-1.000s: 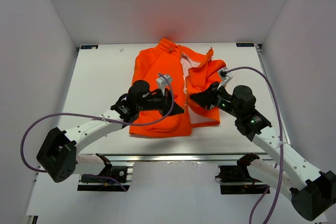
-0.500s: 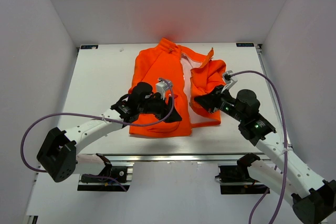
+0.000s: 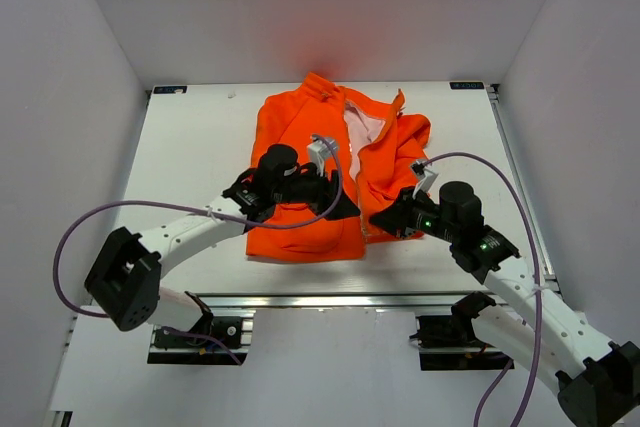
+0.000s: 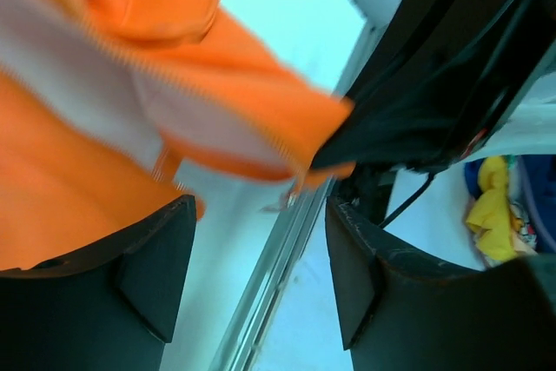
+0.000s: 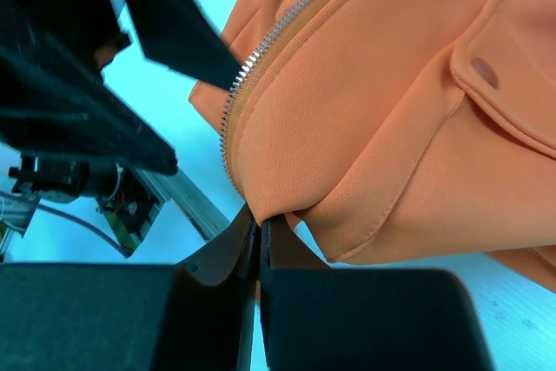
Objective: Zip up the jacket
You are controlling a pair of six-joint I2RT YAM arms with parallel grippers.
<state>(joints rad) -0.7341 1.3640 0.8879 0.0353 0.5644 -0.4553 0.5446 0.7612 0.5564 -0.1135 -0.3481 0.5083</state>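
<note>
On the worktop, midway back, the jacket lies front up. Its collar is away from the arms and pale lining shows at the open neck. At the lower edge of the right front panel is the right hand, its fingers pressed together on a fold of orange hem just below the zipper teeth. Over the left panel's inner lower corner sits the left hand, fingers apart with nothing gripped; orange cloth lies just beyond them. Compared with a second ago, the right panel has been drawn leftward out of its bunched heap and now nearly meets the left panel. The right hand has moved toward the front edge.
</note>
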